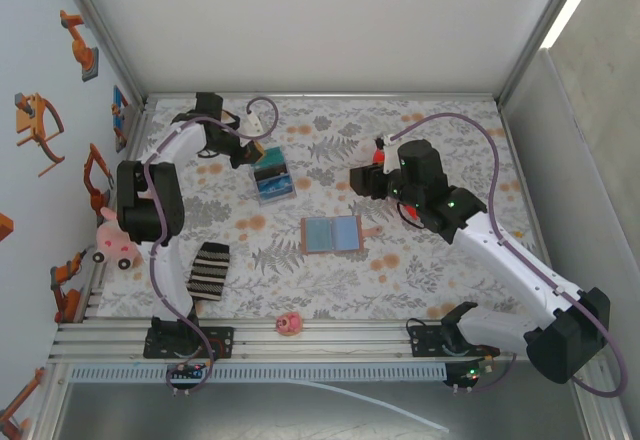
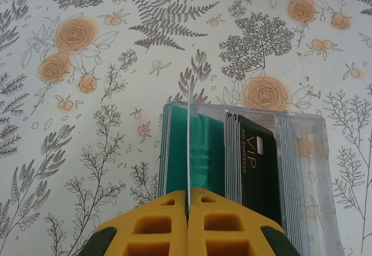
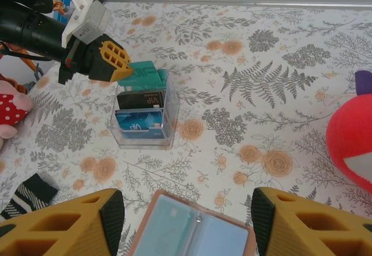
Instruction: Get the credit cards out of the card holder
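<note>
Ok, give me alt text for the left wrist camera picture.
The left hand, shut, pinches a thin card seen edge-on. Beyond it a clear box holds teal cards and a black VIP card, on a floral tablecloth.

Left end effector (image 2: 188,202) clamped shut; right end effector (image 3: 187,212) open, apparently hovering.

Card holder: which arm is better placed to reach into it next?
Left, I'd say. The right end effector, open, hovers well away from the card holder; the left end effector is shut on a card right at it.
</note>
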